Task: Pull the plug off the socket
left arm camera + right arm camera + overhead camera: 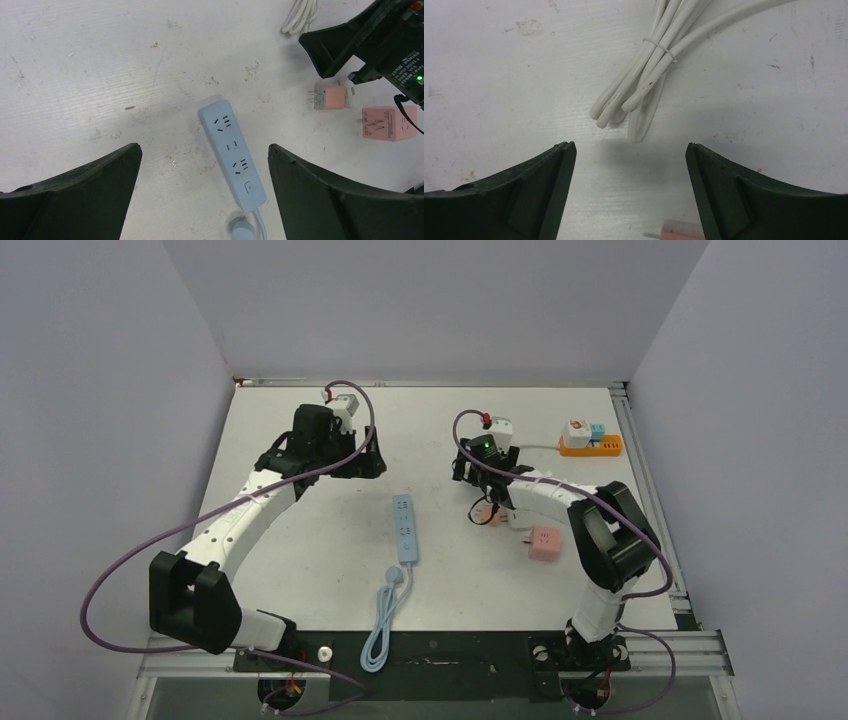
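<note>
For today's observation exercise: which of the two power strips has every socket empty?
The blue power strip mid-table; the orange power strip at the far right carries two plug blocks.

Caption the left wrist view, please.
Open left gripper frames empty blue power strip; small pink plug and pink cube adapter beside.

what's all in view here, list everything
blue power strip: 1, blue, table centre, sockets empty, cord running to near edge
pink plugs: 2, pink, loose on table right of it
orange power strip: 1, orange, far right, blocks on top
white cord: 1 bundle, white, ahead of right gripper
table: 1, white
left gripper: 1, black, open, far side, left of centre
right gripper: 1, black, open, near pink plugs
</note>
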